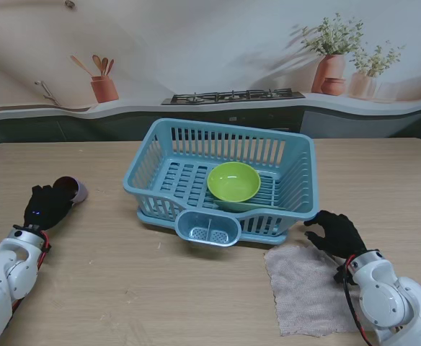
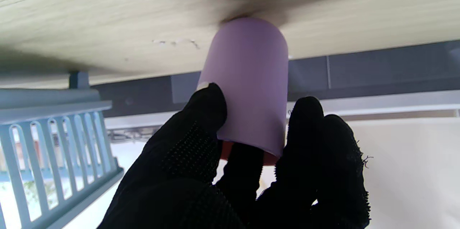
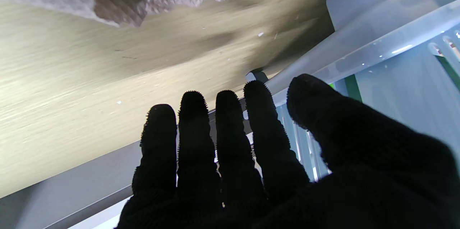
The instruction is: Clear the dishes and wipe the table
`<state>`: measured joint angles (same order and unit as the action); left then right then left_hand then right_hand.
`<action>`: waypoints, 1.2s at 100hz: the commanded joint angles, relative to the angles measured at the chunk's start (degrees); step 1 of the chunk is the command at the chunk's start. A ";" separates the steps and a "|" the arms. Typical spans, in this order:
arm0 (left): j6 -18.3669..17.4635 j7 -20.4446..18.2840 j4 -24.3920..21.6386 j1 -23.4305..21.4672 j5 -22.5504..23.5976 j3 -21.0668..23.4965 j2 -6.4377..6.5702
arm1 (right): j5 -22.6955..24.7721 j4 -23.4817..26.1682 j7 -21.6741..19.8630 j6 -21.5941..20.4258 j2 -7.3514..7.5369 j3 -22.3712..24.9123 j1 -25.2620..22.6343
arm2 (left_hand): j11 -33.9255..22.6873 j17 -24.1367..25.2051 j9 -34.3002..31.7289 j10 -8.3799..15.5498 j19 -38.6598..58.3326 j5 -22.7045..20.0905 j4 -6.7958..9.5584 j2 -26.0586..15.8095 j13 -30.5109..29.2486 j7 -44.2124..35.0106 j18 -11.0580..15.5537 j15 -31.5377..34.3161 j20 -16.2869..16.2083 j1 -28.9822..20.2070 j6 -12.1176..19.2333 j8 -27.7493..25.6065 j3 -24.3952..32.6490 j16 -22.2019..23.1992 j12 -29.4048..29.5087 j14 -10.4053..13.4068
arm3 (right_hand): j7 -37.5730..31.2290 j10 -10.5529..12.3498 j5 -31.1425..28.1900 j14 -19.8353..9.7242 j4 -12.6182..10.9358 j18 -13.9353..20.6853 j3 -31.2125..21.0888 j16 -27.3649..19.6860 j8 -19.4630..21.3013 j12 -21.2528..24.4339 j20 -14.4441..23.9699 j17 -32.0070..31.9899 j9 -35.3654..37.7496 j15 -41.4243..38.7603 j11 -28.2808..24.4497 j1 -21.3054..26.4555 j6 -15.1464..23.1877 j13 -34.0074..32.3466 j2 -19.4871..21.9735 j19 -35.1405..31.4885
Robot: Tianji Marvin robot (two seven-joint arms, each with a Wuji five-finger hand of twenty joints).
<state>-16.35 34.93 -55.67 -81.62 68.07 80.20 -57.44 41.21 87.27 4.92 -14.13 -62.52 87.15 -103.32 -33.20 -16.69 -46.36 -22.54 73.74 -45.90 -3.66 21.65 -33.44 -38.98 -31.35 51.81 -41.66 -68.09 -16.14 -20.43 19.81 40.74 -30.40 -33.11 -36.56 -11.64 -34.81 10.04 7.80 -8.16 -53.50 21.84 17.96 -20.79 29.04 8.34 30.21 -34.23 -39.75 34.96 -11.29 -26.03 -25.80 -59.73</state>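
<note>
the blue dish rack (image 1: 167,155) sits mid-table, to the right of my left hand (image 1: 48,205), whose fingers close around the lilac cup (image 2: 248,78), its base touching the table. my right hand (image 1: 338,232), spread and empty, hovers by the cloth (image 1: 308,288).

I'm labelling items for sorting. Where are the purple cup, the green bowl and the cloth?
purple cup (image 2: 249,78), left wrist view, on its side wall.
green bowl (image 1: 233,180), stand view, on its inner base.
cloth (image 1: 308,292), stand view, on its middle.
</note>
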 commanded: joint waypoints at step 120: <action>-12.26 -12.49 -18.16 -4.12 -1.02 11.53 -1.21 | -0.46 -0.24 -0.20 -1.88 -0.17 0.86 -0.69 | -24.84 -17.53 -5.28 -8.31 14.49 2.83 -3.59 0.65 -14.81 -20.31 -4.44 19.00 -17.87 -2.24 1.86 -20.65 13.87 20.76 -8.52 -3.07 | 0.41 0.33 -1.56 -0.83 -2.21 0.86 -1.21 -0.37 0.27 0.63 0.56 -0.54 0.10 0.66 0.80 -1.59 0.10 1.37 -1.60 0.60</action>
<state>-27.87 24.24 -71.97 -85.93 68.02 91.27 -58.33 40.71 87.03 5.28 -15.55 -62.58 87.89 -103.53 -49.95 -32.40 -48.59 -24.53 85.28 -43.42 -7.27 24.46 -46.73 -48.27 -36.71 68.56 -57.83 -64.99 -19.29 -36.24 25.21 59.63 -34.03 -33.68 -36.56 -11.64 -34.81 10.04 7.80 -8.16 -53.50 21.84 17.97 -20.79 29.04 8.34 30.22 -34.23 -39.75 34.96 -11.29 -26.03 -25.80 -59.73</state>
